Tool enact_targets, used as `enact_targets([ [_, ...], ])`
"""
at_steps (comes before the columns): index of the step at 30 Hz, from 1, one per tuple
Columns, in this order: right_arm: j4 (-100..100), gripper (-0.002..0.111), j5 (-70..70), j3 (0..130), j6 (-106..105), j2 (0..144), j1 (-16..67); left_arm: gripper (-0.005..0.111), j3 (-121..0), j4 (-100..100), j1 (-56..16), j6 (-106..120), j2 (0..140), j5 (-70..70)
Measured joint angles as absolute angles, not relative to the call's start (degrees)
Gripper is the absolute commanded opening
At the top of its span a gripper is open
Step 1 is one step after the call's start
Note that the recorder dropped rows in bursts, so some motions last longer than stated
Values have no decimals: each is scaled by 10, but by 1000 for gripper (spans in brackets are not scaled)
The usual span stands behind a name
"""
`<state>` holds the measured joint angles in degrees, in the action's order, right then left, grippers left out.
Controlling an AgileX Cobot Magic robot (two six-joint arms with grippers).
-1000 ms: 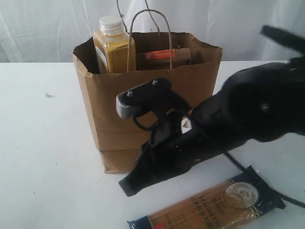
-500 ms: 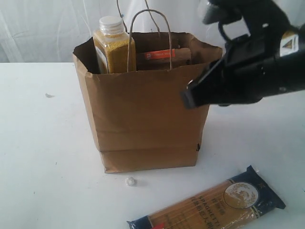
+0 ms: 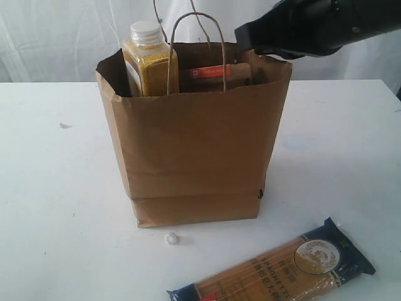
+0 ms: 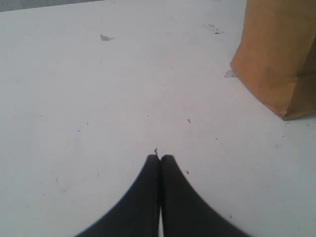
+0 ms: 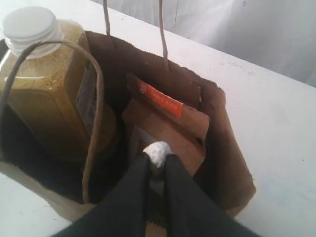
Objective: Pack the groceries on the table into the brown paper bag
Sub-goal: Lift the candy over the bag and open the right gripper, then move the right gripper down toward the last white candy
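Note:
The brown paper bag (image 3: 194,157) stands upright on the table (image 3: 56,207). Inside it are the yellow-grain bottle (image 3: 149,63) and the kraft pouch with the orange strip (image 3: 213,74). The dark-blue spaghetti packet (image 3: 282,266) lies on the table in front of the bag. My right gripper (image 5: 157,159) hovers over the bag's open top, above the pouch (image 5: 168,118) and beside the bottle (image 5: 49,94), shut on a small white lump (image 5: 158,152). My left gripper (image 4: 159,158) is shut and empty, low over bare table near the bag's corner (image 4: 276,54). Both jars are out of view.
A small white bit (image 3: 171,237) lies on the table just in front of the bag. The bag's cord handles (image 3: 195,37) stand up over its mouth. A small dark mark (image 3: 65,125) sits on the table at the left.
My right arm rose from low in front of the bag to above its right top edge. The white bit on the table came into sight once the arm lifted.

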<state>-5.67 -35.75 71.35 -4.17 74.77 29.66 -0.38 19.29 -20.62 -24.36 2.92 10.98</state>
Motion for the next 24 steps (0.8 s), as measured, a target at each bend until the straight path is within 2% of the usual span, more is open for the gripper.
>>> enact_targets([
  [4, -57, 17, -342, 723, -42, 780, 297, 0, -4, 193, -206, -244, 29, 110],
  [6, -57, 27, -332, 723, -42, 785, 297, 0, -4, 193, -206, -244, 29, 110],
  [7, -57, 38, -327, 723, -42, 785, 297, 0, -4, 193, -206, -244, 29, 110],
  [9, -57, 46, -318, 724, -42, 785, 297, 0, -4, 193, -206, -244, 29, 110],
  [15, -49, 46, -313, 724, -36, 755, 297, 0, -4, 193, -206, -244, 29, 110],
  [18, -36, 46, -311, 711, -14, 681, 301, 0, -4, 193, -206, -244, 29, 110],
  [24, -42, 45, -351, 578, -9, 519, 332, 0, -4, 193, -206, -244, 29, 110],
])
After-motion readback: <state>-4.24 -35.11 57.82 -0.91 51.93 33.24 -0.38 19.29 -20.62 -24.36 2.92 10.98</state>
